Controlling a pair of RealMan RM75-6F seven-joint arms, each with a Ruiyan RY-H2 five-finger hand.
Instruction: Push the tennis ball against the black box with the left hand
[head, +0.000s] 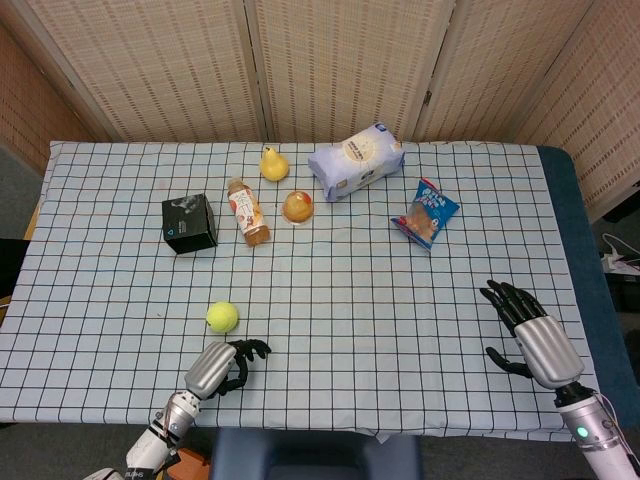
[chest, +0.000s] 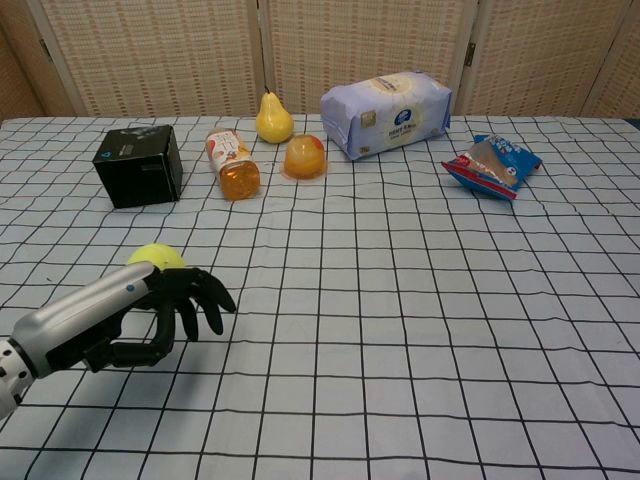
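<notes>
— Item hidden? In chest view my left hand (chest: 150, 310) covers the lower part of the ball (chest: 155, 257).

— Ball: yellow-green, round, on the cloth just beyond my loosely curled, empty fingers; box (head: 190, 222) well past it.

Silver-backed left robot hand (chest: 150, 310), black fingers (chest: 200, 300), matching right robot hand (head: 530, 335)

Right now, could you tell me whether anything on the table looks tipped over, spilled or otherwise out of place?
Only the drink bottle stands out: it lies on its side between the black box and the jelly cup instead of standing upright. Nothing looks spilled or damaged. The tennis ball sits apart from the box.
</notes>
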